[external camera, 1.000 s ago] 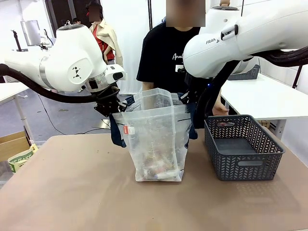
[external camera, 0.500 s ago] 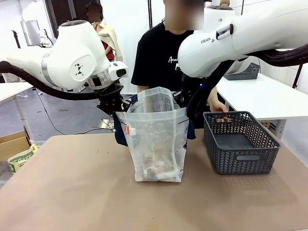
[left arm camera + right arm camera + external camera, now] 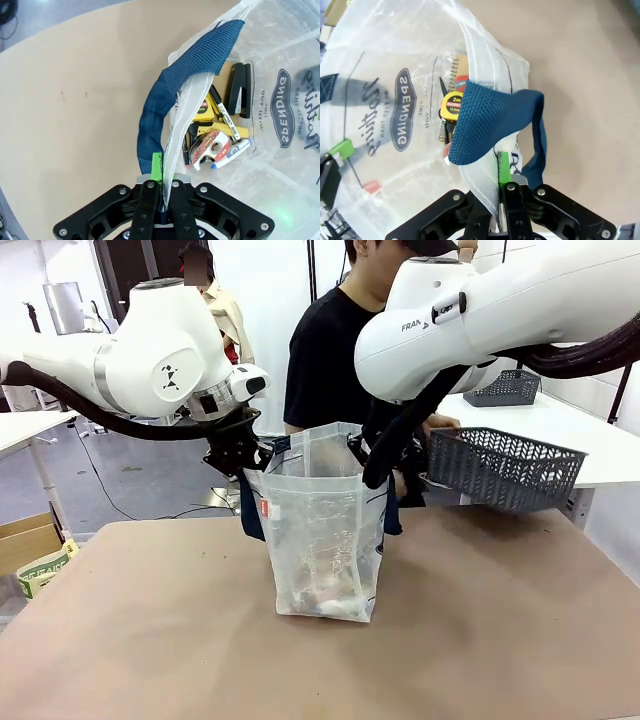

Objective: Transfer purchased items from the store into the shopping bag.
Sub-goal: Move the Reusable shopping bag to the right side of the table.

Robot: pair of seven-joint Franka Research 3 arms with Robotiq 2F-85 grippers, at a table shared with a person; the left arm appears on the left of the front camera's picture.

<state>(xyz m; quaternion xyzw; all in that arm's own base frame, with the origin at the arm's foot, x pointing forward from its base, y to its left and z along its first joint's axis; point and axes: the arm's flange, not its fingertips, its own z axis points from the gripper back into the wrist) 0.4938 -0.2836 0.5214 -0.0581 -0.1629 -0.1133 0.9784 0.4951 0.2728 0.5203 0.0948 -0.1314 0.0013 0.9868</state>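
Note:
The translucent white shopping bag (image 3: 320,540) stands open at mid-table. My left gripper (image 3: 250,458) is shut on its left rim beside a navy strap (image 3: 160,100); the pinch is plain in the left wrist view (image 3: 162,187). My right gripper (image 3: 378,455) is shut on the opposite rim, also seen at the wrist (image 3: 502,182), near the other strap (image 3: 490,120). Several purchased items lie in the bag: a black stapler (image 3: 239,90), a tape dispenser (image 3: 212,147), a yellow tape measure (image 3: 452,102). The person's hand (image 3: 442,425) holds the dark grey store basket (image 3: 505,468) tilted, off the table.
A second grey basket (image 3: 505,390) sits on the white table (image 3: 605,455) behind on the right. A cardboard box and a green-labelled pack (image 3: 40,568) lie on the floor at left. The brown tabletop (image 3: 150,640) spreads around the bag.
The person has lifted the basket off the table's right side and tilted it, now in the air beside the bag. Both grippers keep their hold on the bag's rim, shifted slightly.

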